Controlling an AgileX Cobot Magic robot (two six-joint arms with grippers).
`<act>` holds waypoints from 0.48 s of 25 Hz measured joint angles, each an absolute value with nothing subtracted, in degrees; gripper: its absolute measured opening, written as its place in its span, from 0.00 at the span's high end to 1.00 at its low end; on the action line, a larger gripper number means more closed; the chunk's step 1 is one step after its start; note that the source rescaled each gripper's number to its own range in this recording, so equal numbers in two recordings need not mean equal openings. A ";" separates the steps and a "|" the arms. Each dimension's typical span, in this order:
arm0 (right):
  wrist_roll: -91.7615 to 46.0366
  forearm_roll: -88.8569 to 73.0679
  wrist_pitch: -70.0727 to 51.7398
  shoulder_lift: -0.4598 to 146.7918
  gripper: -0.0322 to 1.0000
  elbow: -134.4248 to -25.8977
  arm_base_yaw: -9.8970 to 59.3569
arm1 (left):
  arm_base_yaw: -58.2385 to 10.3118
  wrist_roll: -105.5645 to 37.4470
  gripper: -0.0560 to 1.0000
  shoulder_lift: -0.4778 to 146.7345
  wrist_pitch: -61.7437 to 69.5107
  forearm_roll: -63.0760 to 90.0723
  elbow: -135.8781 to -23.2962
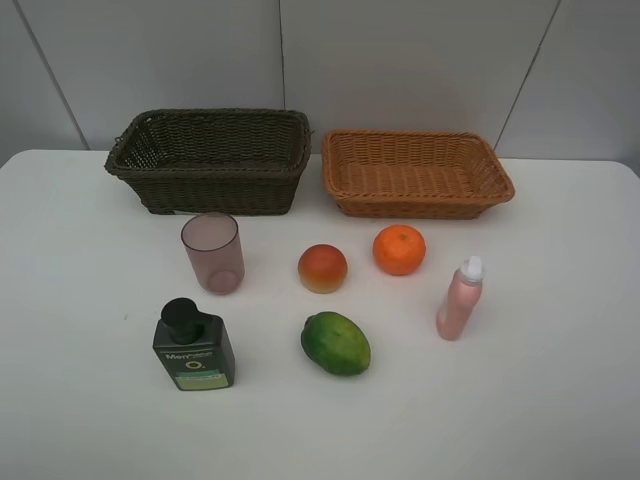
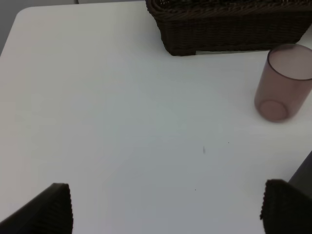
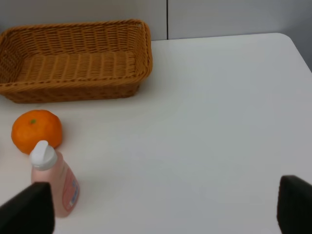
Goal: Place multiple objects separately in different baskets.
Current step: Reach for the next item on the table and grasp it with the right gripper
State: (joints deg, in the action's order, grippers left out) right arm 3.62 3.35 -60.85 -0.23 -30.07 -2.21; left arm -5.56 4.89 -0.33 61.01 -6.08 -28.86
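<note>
1. Left gripper (image 2: 168,209): jaws spread wide with nothing between them, over bare table (image 2: 122,122). The purple-pink cup (image 2: 283,83) is near, off to one side
2. Right gripper (image 3: 163,209): also wide apart and empty. The pink bottle (image 3: 53,183) stands just beside one finger, and the orange (image 3: 36,130) is right behind it
3. High view: dark brown basket (image 1: 215,190) and tan basket (image 1: 420,205) sit side by side at the back, and I see nothing in either. All six objects stand loose in front of them, none touching
4. The cup is upright, mouth up. It's likely light, thin-walled and slick, so pinch one wall over the rim or span the body, and go easy on the squeeze
5. Dark bottle (image 1: 194,350): probably the heaviest item, with flat faces. Clamp across the body below the shoulder, not on the round cap
6. The pink bottle is tall, narrow and smooth, so a nudge could tip it. Take it mid-body, square on
7. The orange and the red-orange fruit (image 1: 322,268) are round and will roll if bumped. Come straight down and close across the widest part
8. Green fruit (image 1: 336,343): oblong and probably firm — close across its short axis
</note>
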 joint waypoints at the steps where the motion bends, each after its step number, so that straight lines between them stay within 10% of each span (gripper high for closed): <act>1: 3.62 3.35 -60.85 -0.23 0.02 -30.07 -2.21 | -5.56 4.89 0.00 -0.33 61.01 -6.08 -28.86; 12: 3.62 2.98 -60.85 12.81 0.02 -30.54 -2.21 | -5.56 4.89 0.00 -0.33 61.01 -6.08 -28.86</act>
State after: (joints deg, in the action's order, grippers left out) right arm 3.62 2.98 -60.85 12.81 -30.54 -2.21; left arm -5.56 4.89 -0.33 61.01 -6.08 -28.86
